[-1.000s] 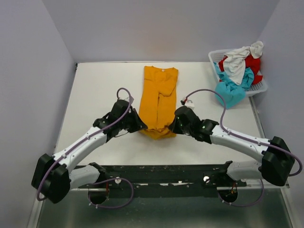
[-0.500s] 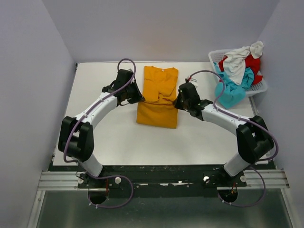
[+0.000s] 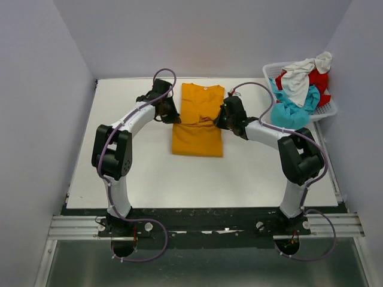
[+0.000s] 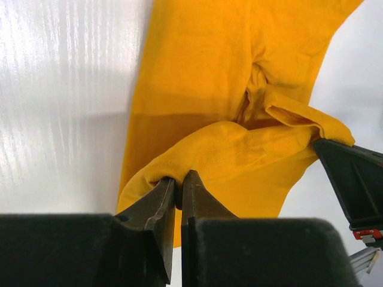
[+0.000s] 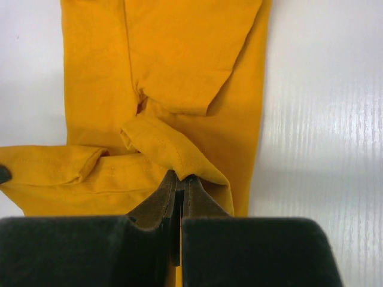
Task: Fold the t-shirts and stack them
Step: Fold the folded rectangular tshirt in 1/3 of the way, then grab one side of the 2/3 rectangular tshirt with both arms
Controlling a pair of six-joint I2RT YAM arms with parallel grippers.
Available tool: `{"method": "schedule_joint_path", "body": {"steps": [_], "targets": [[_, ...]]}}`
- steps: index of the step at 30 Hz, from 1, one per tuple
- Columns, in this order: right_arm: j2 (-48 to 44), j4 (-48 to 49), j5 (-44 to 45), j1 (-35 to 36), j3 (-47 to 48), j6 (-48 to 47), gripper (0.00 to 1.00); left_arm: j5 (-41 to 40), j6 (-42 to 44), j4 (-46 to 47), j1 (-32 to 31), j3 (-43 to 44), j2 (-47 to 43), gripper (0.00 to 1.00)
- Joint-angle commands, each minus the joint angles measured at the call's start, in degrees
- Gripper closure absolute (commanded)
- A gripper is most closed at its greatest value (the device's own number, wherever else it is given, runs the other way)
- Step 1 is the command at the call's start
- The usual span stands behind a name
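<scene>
The mustard-orange t-shirt [image 3: 198, 122] lies lengthwise on the middle of the white table, its near part doubled over towards the far end. My left gripper [image 3: 172, 116] is shut on the folded hem at the shirt's left edge; it also shows in the left wrist view [image 4: 178, 185], pinching orange cloth [image 4: 239, 149]. My right gripper [image 3: 220, 119] is shut on the hem at the right edge, seen in the right wrist view [image 5: 181, 179] on the orange cloth [image 5: 173, 66]. Turquoise [image 3: 290, 112], red [image 3: 316, 78] and white [image 3: 299, 76] shirts are heaped in the basket.
The white lattice basket [image 3: 328, 110] stands at the table's far right corner, clothes spilling over its near side. Grey walls close off the back and both sides. The bare table [image 3: 131, 173] surrounds the orange shirt.
Both grippers have carried the shirt's near hem away from the arm bases towards the far end, folding the lower half up over the upper half. The arms have stretched out further.
</scene>
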Motion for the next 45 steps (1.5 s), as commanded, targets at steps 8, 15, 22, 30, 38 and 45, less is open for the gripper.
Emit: {"method": "schedule_joint_path", "body": {"steps": [8,15,22,30,38,45], "targets": [[8.3,-1.4,-3.2,-4.4,10.5,0.5,0.69,6.6,7.0,-4.7,1.8,14.8,7.6,0.36],[2.8,-4.1,-8.7,-4.5,7.1,-0.1,0.0,6.5,6.7,-2.6,1.9,3.3,-4.5,0.01],[-10.3,0.9,-15.5,-4.5,-13.2,4.6,0.0,8.0,2.0,6.8,1.7,-22.9,-17.3,0.02],[-10.8,4.8,-22.0,-4.5,-21.3,9.4,0.04,10.2,-0.2,10.4,1.7,-27.1,-12.8,0.1],[-9.1,4.6,-20.1,-4.5,-22.4,11.4,0.17,12.3,-2.2,12.7,1.7,-28.3,-7.3,0.5],[-8.7,3.4,-18.8,-4.5,-23.7,11.8,0.29,12.7,-2.7,13.2,1.7,-28.2,-4.5,0.84]]}}
